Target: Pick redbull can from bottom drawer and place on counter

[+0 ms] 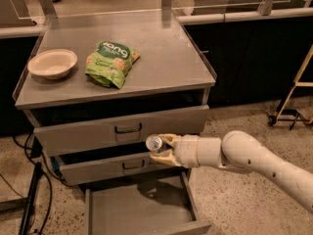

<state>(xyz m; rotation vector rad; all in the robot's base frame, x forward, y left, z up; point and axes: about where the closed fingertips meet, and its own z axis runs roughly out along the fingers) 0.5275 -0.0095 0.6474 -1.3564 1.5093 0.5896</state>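
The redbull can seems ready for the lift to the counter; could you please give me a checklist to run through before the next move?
1. Grip: the gripper is shut on the redbull can: ok.
2. Can out of the bottom drawer, held above it in front of the middle drawer: ok.
3. Height: the can is below the counter edge and must rise first: not ok.
4. Landing spot: bare steel to the right of the green snack bag, away from the bowl: ok.
5. Can pose: held with its top facing the camera, so it likely needs turning upright: not ok.
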